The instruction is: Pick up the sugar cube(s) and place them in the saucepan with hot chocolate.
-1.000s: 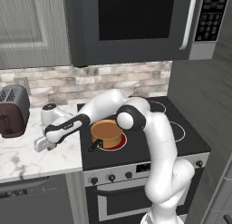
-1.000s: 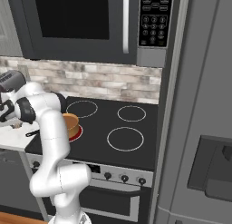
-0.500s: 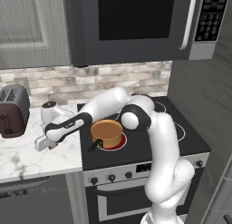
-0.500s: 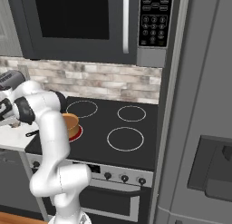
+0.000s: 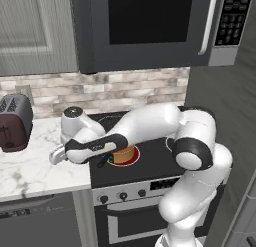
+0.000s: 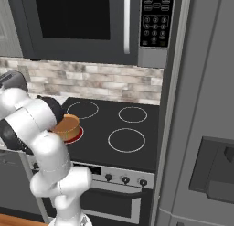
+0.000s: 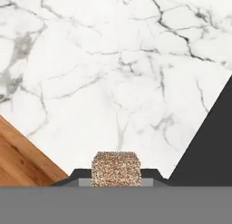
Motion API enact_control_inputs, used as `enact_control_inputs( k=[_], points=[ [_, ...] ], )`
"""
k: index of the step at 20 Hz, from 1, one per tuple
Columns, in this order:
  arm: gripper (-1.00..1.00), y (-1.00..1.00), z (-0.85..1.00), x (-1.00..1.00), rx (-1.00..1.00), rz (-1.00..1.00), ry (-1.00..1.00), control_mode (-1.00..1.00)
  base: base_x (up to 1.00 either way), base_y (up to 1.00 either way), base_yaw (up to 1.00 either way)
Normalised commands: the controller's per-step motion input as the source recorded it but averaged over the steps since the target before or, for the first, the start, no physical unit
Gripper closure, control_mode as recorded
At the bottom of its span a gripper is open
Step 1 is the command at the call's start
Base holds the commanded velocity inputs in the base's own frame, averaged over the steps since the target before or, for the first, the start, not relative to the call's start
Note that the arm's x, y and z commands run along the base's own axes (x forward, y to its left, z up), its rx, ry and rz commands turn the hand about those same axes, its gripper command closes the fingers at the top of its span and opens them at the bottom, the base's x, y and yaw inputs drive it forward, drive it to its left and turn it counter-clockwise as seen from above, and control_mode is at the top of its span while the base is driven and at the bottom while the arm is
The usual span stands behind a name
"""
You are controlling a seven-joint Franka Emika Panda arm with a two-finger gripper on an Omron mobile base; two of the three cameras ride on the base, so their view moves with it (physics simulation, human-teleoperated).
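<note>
White marble made up the bench (image 7: 113, 73) under your hand (image 7: 116, 178), and that was the largest thing before the hand's camera; in the hand view a dark wedge, most likely the black cooktop (image 5: 150, 158), cut in at the right, with wood floor at the lower left. From the left base view, your hand (image 5: 57, 156) hung over the bench near its front edge, just beyond the cooktop's left border, with the forearm stretched back across the front left burner.

The relation that counted was this: the saucepan (image 5: 125, 154) lay behind the hand, back along the arm, on that front left burner, its orange-copper side showing just past the wrist. From the right base view you saw the saucepan (image 6: 66, 127) tucked close against the arm's elbow. So the carry, as I judge it, ran from the bench toward the cooktop, a short sideways swing rather than a long reach.

The sugar cube (image 7: 116, 169), speckled tan-brown, sat squarely between the two fingertips, which had closed nearly all the way and appeared to pinch it on both flanks. It appeared lifted clear of the marble, though the height was hard to tell. A cube has no long axis to mind. I could not make out a second cube.
</note>
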Motion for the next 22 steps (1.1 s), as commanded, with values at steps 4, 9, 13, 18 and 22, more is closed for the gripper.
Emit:
enact_control_inputs(
  k=[4, 9, 13, 18, 22],
  points=[
    [1.00, -0.90, 0.68, -0.55, 0.13, 0.00, -0.20, -1.00, 0.00, 0.00, 0.00],
    [1.00, -0.83, 0.71, -0.13, 0.01, 0.00, -0.10, -1.00, 0.00, 0.00, 0.00],
    [1.00, -0.86, 0.68, 0.00, 0.00, 0.00, -0.01, -1.00, 0.00, 0.00, 0.00],
    [1.00, -0.90, 0.42, 0.02, 0.00, 0.00, 0.00, -1.00, 0.00, 0.00, 0.00],
    [1.00, -0.73, 0.04, 0.07, -0.08, 0.00, 0.03, -1.00, 0.00, 0.00, 0.00]
  ],
)
